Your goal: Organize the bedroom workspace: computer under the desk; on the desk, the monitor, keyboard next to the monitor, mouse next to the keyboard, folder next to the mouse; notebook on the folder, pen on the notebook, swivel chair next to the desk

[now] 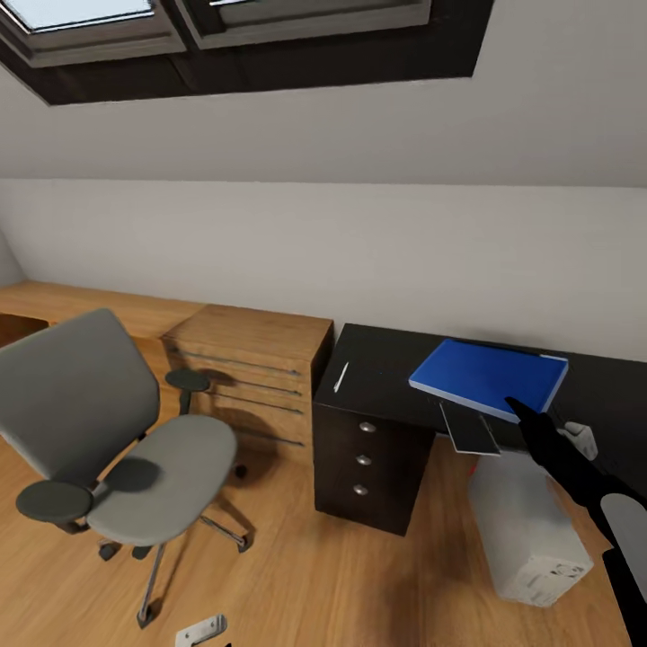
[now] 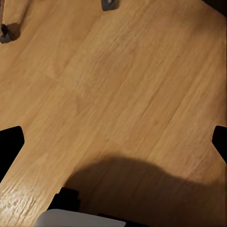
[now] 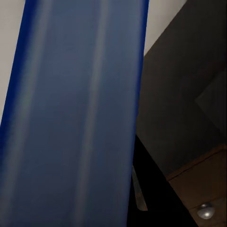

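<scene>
My right gripper (image 1: 519,410) is shut on the near edge of the blue folder (image 1: 490,376), holding it tilted just above the black desk (image 1: 386,364). The folder (image 3: 71,118) also fills much of the right wrist view. A grey notebook (image 1: 469,428) lies at the desk's front edge below the folder. The whitish pen (image 1: 341,376) rests on the desk's left end. The light grey computer (image 1: 526,530) stands on the floor under the desk. At the left is the grey swivel chair (image 1: 117,440), apart from the desk. My left gripper (image 2: 113,142) hangs open over bare floor. Monitor, keyboard and mouse are out of view.
A light wooden dresser (image 1: 252,368) stands between the chair and the desk's drawer unit (image 1: 364,458). A small grey flat part of my left arm shows over the wooden floor near the chair's base. A sloped ceiling with skylights (image 1: 225,27) hangs overhead.
</scene>
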